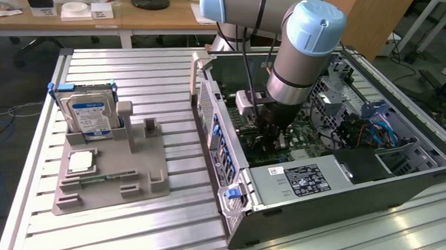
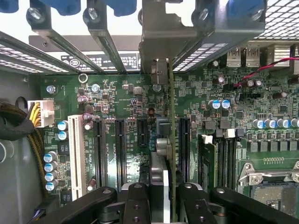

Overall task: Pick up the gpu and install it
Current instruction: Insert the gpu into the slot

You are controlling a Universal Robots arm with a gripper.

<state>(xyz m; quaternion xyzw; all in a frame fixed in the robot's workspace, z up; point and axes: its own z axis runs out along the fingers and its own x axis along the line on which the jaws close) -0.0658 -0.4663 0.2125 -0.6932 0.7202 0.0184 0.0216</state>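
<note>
Hard drive (image 1: 87, 112): upright in the grey holder tray (image 1: 110, 176), at the exterior view's left.
Computer case (image 1: 340, 190): open, to the right, arm reaching inside.
Gripper (image 2: 169, 198): clamped on the gpu.
Gpu (image 2: 171, 140): held edge-on over the motherboard (image 2: 121, 98), its bracket at the rear slots.
</note>
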